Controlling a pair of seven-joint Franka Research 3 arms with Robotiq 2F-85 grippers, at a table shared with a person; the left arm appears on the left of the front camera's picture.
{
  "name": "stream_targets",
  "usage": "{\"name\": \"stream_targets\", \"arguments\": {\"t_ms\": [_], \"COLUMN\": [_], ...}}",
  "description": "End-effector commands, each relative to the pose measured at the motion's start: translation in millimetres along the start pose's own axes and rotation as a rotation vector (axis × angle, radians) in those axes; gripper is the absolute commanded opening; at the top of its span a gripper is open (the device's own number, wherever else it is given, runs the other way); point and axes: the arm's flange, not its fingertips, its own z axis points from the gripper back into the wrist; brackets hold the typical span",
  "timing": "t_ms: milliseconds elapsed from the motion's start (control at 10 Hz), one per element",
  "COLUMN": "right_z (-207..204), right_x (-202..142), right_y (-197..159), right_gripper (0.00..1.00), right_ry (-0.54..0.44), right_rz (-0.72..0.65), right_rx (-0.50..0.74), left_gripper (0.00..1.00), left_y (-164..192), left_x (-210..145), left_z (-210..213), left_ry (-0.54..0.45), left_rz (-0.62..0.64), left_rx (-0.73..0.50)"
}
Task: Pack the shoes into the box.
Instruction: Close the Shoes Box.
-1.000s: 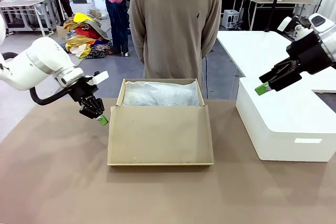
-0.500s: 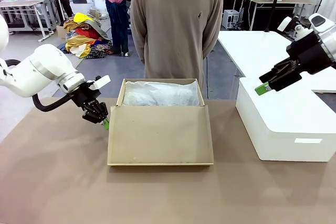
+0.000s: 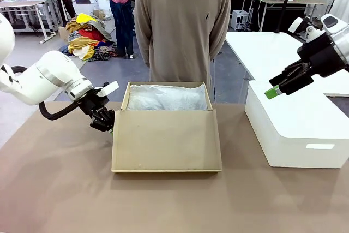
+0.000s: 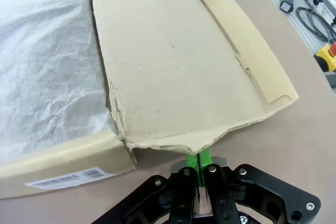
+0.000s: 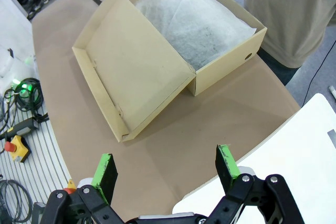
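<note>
Apparently the work is sitting at the lid-closing step: the box (image 3: 166, 118) is lying in the middle of the desk (image 3: 65, 189), its base lined with white tissue paper (image 3: 166, 97) and its lid flap (image 3: 166, 140) folded out toward the robot's side. No shoes are showing on the desk; whether they are lying under the tissue cannot be told. The left tool (image 3: 108, 125) is sitting low beside the flap's left edge, fingers pressed together with nothing between them, and in the left wrist view its green pads (image 4: 198, 159) are tucking just under the torn corner of the flap (image 4: 173, 77). The next move is probably calling for a lift from beneath that edge, swinging the flap up and over the base without tearing the cardboard further. The left arm is reaching in low and angled down. The right tool (image 3: 281, 85) is hanging high above the white box (image 3: 294, 129) at the right, fingers spread apart and carrying nothing.
</note>
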Motion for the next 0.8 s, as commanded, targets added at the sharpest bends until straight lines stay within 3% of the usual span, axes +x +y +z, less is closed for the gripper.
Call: {"name": "stream_targets", "arguments": {"t_ms": [0, 700], "right_z": [-2.1, -2.1], "right_x": [0.1, 0.1], "right_y": [-3.2, -3.2], "right_gripper": [1.00, 1.00], "right_ry": [-0.034, -0.034], "right_rz": [0.021, 0.021], "right_rx": [0.014, 0.014], "left_gripper": [0.00, 0.00], "left_y": [-2.0, -10.7], "left_x": [-1.2, -9.4], "left_z": [-7.4, -7.0], "left_ry": [-0.037, -0.152], "left_rz": [-0.031, -0.074], "left_rx": [-0.003, -0.090]}}
